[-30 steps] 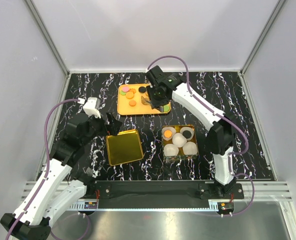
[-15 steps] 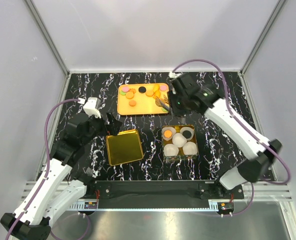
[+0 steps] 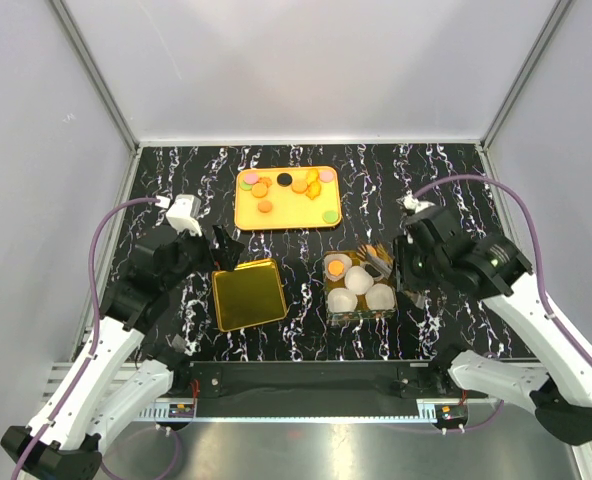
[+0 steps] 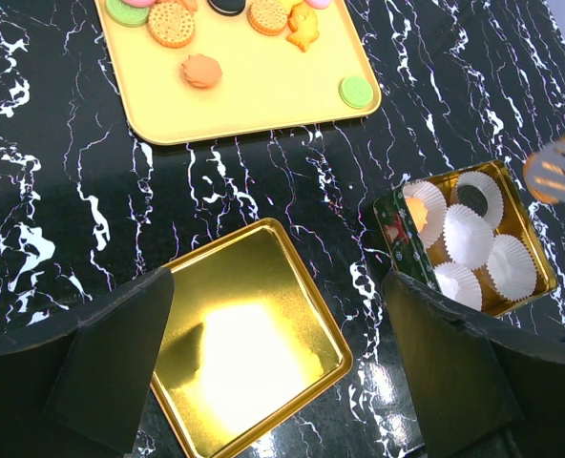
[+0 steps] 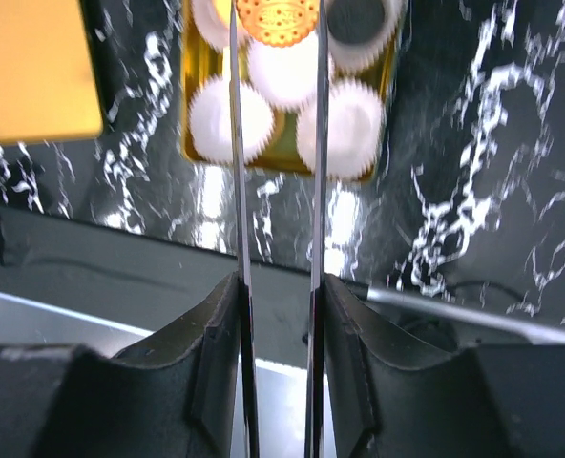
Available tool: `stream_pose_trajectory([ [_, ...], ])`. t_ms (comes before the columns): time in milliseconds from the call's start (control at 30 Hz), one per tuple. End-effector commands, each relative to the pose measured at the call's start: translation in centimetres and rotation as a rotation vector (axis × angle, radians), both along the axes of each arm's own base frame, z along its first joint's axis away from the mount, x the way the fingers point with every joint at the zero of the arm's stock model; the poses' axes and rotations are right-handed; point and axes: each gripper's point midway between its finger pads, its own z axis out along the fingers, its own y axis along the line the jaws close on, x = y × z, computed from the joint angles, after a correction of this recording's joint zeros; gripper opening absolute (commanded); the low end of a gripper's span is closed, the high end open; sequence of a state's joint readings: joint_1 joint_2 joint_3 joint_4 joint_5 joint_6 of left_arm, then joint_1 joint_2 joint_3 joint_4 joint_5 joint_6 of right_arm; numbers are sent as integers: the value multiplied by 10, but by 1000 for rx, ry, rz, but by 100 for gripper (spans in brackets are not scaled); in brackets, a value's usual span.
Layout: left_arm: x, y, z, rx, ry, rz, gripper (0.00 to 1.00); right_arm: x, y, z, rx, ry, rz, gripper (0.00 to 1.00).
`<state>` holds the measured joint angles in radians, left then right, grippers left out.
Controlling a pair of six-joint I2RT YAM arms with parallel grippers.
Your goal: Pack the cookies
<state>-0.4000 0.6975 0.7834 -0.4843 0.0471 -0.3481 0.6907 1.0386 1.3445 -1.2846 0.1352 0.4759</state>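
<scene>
Several cookies, mostly orange with a black, pink and green one, lie on the yellow tray. My right gripper is shut on metal tongs. The tong tips pinch an orange cookie above the gold tin. The tin is lined with white paper cups. One cup holds an orange cookie and another a black one. My left gripper hangs open above the gold lid, with nothing in it.
The gold lid lies flat to the left of the tin on the black marbled table. White walls with metal posts enclose the table. The arm bases and a metal rail run along the near edge.
My right arm has swung from the yellow tray back and to the right, carrying the tongs and the orange cookie over the tin. The left arm has not moved.
</scene>
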Motion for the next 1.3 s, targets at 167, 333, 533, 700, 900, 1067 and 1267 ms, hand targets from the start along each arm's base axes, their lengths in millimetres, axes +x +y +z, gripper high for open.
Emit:
stream_pose_trajectory([
  [167,7,1,11,-13,-35,18,99,-24,1,-34,49,111,-20,41],
  [333,8,1,8,-8,-28,22,99,-17,11,-44,71,108,-13,42],
  [533,9,1,8,-6,-27,23,99,-10,15,-61,51,123,-14,43],
  [700,9,1,6,-2,-19,23,99,-7,16,-67,39,121,-19,46],
  [900,9,0,6,-5,-17,18,99,-5,12,-67,25,112,-33,55],
  [1067,9,0,6,-7,-18,16,99,-5,12,-64,22,110,-32,56],
  [1267,9,-1,6,-7,-18,12,99,2,16,-31,51,51,-3,50],
])
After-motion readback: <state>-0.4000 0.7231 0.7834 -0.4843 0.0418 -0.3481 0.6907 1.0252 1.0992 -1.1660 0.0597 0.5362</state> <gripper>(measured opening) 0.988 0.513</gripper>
